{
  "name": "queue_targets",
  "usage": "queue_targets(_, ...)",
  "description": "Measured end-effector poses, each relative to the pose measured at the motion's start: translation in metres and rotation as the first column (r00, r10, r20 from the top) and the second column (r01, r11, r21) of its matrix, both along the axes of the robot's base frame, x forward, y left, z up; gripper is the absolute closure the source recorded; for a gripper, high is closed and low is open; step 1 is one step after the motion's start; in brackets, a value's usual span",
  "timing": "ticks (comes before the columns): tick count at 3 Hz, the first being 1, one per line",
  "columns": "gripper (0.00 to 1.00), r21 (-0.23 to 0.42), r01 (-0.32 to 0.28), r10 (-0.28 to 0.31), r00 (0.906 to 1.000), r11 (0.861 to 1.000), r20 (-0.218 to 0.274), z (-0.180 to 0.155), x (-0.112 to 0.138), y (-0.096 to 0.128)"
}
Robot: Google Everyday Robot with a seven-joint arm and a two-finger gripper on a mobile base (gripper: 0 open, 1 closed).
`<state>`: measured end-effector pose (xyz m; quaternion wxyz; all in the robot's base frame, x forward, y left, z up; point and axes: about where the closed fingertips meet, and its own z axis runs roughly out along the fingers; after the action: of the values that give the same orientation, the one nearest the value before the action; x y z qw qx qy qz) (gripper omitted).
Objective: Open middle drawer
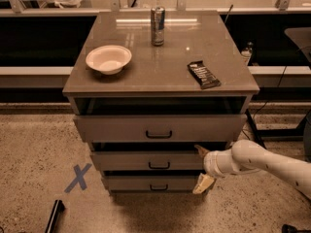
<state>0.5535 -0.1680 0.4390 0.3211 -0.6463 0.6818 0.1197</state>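
A grey three-drawer cabinet stands in the middle of the camera view. The top drawer (158,128) is pulled out the most. The middle drawer (146,160) is pulled out a little, with a black handle (159,166) at its centre. The bottom drawer (151,182) sits below it, slightly out. My gripper (201,170) is at the right end of the middle drawer's front, with one fingertip (201,150) above the drawer's top edge and the other (203,183) below it. The fingers are spread apart and hold nothing.
On the cabinet top (146,76) are a white bowl (108,58), a metal can (157,25) and a dark snack bar (203,74). A blue tape X (77,177) marks the floor at left. A black object (54,216) lies at the bottom left.
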Motion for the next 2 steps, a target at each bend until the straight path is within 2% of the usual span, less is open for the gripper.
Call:
queue_targets(1, 0.19, -0.004, 0.007, -0.007, 1.0000, 1.000, 0.005, -0.0057, 0.0163, -0.0093)
queue_targets(2, 0.34, -0.040, -0.013, 0.013, 0.9999, 0.999, 0.003, -0.0059, 0.0220, -0.0079)
